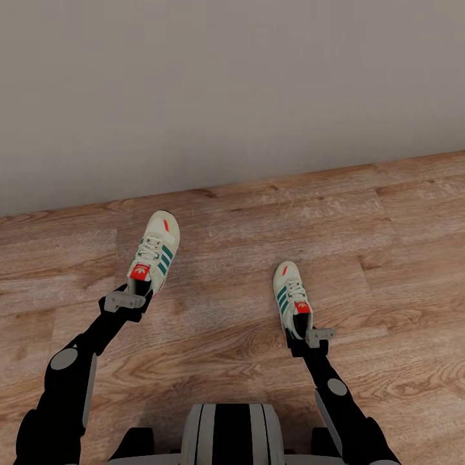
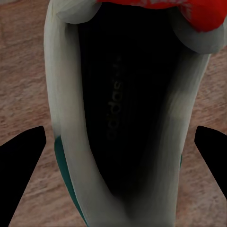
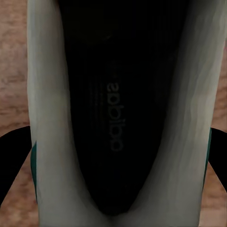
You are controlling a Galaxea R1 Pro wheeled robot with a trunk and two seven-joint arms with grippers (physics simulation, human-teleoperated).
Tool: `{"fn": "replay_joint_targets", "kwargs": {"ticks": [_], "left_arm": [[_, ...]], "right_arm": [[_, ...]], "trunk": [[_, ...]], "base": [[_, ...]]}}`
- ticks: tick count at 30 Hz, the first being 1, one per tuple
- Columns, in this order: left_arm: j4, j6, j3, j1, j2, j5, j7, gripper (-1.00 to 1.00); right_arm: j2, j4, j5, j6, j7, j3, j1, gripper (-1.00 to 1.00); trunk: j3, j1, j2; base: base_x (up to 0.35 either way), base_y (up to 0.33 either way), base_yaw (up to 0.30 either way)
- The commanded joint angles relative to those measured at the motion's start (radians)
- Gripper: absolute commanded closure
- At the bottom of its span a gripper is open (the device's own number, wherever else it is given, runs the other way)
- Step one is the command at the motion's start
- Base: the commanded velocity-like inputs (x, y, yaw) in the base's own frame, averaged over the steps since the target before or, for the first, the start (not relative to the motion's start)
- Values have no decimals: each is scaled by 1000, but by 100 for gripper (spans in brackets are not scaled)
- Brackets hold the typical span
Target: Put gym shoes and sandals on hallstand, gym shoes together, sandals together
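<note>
Gym shoes, both at my grippers above the corridor floor (image 1: 245,323), well apart, toes toward the grey wall (image 1: 232,90) at 12 o'clock of my head view

Left gym shoe (image 1: 154,253): sits at about 11 o'clock from the robot's trunk (image 1: 231,433), toe tilted slightly toward 1 o'clock, red tongue label facing me, green stripes visible on its side. My left gripper (image 1: 131,298) is at the heel end, at the shoe's 6 o'clock. In the left wrist view the heel opening of this shoe (image 2: 127,118) lies between the two dark fingers (image 2: 21,161), which stand wide on either side of the heel with floor showing in the gaps. Jaws spread, holding the shoe between them

Right gym shoe (image 1: 292,296): at about 1 o'clock from the trunk, toe pointing near 11 o'clock, red label at the tongue. My right gripper (image 1: 309,337) is at its heel, at the shoe's 5 o'clock. In the right wrist view the shoe's dark insole and cream collar (image 3: 118,113) run between the fingers (image 3: 12,161); the fingertips sit right at the heel's sides. I cannot tell whether they are touching the shoe or only flanking it, so the grip state on this side is undetermined

Both shoes are up off the wood planks, soles down
</note>
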Motion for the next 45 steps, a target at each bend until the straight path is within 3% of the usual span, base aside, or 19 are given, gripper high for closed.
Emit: {"fn": "replay_joint_targets", "kwargs": {"ticks": [1,15,33,39,40,45], "left_arm": [[-2,6,2,-1,-1,-3,-9,100],[-15,6,4,-1,-1,-3,-10,100],[-14,11,18,1,5,-7,-10,100],[-11,12,83,36,9,-10,-10,100],[-8,11,144,79,11,-10,-10,100],[-3,10,198,113,11,-13,-7,100]], "right_arm": [[1,1,9,-2,2,-2,0,100],[1,1,9,-2,2,-1,0,100],[4,-1,8,-5,2,1,1,100],[7,-1,8,-7,2,2,1,100],[7,-2,8,-8,1,2,3,100],[6,-31,8,-10,1,1,3,100]], "trunk": [[0,0,0],[0,0,0],[69,-8,4],[92,-11,5],[97,-11,6],[124,-14,7]], "base": [[0,0,0],[0,0,0],[0,0,0],[0,0,0],[0,0,-94],[0,0,-112]]}}
